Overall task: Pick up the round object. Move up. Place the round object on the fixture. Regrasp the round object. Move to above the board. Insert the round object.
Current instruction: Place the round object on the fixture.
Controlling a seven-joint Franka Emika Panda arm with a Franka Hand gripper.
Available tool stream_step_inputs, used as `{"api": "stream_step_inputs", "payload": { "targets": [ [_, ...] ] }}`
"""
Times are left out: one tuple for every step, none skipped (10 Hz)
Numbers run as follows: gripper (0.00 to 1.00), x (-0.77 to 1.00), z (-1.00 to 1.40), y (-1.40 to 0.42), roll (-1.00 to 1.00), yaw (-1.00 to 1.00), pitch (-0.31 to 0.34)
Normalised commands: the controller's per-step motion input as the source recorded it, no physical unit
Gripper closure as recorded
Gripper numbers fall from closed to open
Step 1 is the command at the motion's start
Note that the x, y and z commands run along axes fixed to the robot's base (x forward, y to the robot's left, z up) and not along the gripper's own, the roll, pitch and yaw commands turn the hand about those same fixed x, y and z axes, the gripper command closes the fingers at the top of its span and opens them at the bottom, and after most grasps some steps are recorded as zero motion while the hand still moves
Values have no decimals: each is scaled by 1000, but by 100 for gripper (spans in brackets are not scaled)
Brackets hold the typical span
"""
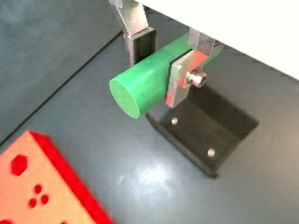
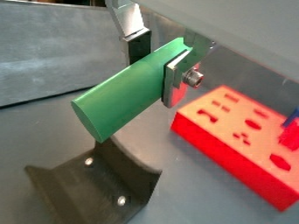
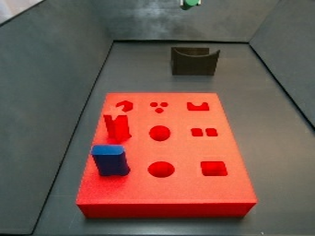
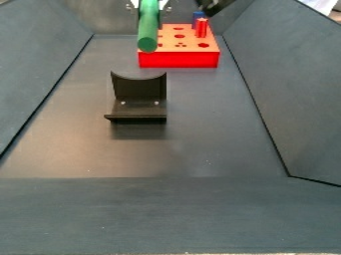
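My gripper (image 1: 163, 57) is shut on the round object (image 1: 142, 86), a smooth green cylinder that sticks out well past the fingers (image 1: 184, 75) in both wrist views. It hangs in the air above the floor, with the dark fixture (image 1: 218, 131) below and slightly behind it. In a side view the round object (image 4: 146, 25) hangs high over the far end of the fixture (image 4: 138, 96); only its tip (image 3: 189, 3) shows at the upper edge of a side view. The red board (image 3: 160, 152) with its cut-out holes lies apart from the fixture (image 3: 193, 59).
A blue block (image 3: 110, 159) stands in a hole near the board's corner. Dark sloping walls (image 4: 47, 90) enclose the floor on both sides. The board (image 2: 239, 140) lies to one side of the gripper (image 2: 158, 61), and the fixture (image 2: 93, 184) under the peg's free end.
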Motion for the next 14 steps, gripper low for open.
{"api": "stream_step_inputs", "payload": {
  "targets": [
    [100,418,-21,47,-896,-135,40],
    [100,322,-20,49,-677,-115,33],
    [100,272,-23,49,-567,-108,32],
    [100,153,-21,47,-294,-92,30],
    [100,102,-19,38,-213,-83,33],
    [100,116,-1000,132,-1000,-9,349],
    [100,116,-1000,133,-1000,-13,338],
    [100,142,-1000,137,-971,-111,366],
    [100,159,-1000,135,-825,-168,339],
    [100,173,-1000,136,-618,-242,268],
    [100,180,-1000,140,-459,-275,207],
    [100,187,-1000,134,-266,-293,127],
    [100,193,-1000,131,-194,-286,61],
    [100,167,-835,121,-174,-255,-6]
  ]
}}
